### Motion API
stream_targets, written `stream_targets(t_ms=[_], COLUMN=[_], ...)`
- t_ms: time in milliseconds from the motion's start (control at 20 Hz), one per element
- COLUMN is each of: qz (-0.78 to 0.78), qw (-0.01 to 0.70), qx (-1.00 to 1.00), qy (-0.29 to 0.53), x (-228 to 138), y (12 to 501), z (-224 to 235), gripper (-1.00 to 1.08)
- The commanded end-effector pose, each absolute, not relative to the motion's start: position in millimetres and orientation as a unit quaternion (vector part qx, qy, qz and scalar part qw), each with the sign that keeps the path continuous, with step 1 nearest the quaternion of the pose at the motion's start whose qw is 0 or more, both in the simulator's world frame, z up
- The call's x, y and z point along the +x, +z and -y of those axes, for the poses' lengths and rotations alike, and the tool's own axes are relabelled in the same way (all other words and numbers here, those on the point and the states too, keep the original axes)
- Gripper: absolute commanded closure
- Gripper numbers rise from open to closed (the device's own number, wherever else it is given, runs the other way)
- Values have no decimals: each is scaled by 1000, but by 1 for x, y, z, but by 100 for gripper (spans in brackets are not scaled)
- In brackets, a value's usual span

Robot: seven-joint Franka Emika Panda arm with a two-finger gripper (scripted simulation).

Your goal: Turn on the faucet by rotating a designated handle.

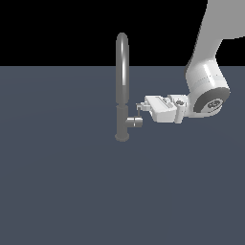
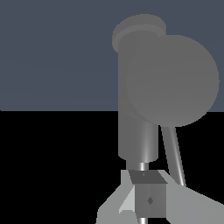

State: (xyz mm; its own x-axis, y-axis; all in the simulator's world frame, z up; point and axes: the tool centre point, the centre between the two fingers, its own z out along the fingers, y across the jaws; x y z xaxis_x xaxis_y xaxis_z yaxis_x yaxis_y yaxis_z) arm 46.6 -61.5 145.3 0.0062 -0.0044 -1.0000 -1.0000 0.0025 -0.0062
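Observation:
The faucet (image 1: 122,86) is a tall grey gooseneck tap standing on a small round base. Its handle (image 1: 135,122) is a short horizontal stub low on the body, with a thin pin rising from its end. My gripper (image 1: 140,106) reaches in level from the exterior view's right, its tips right at the top of that pin. In the wrist view the stub's round end of the handle (image 2: 173,81) faces the camera beside the faucet body (image 2: 136,131). The pin runs down to the edge of my gripper (image 2: 164,186). The fingers (image 2: 148,197) look pressed together, with nothing between them.
A flat dark blue-grey floor (image 1: 62,191) spreads all around the faucet. My white arm (image 1: 206,81) comes down from the upper part of the exterior view's right.

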Motion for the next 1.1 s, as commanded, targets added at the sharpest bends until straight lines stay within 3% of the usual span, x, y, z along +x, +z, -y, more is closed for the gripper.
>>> stream_targets(t_ms=[0,400,900,1050], qz=[-499,-498,-498,-495], qw=[500,502,500,503], qx=[-501,-504,-501,-506], qy=[500,496,500,495], x=[37,27,-11,-5], y=[145,149,127,131], z=[62,61,62,62], gripper=[108,108,108,108])
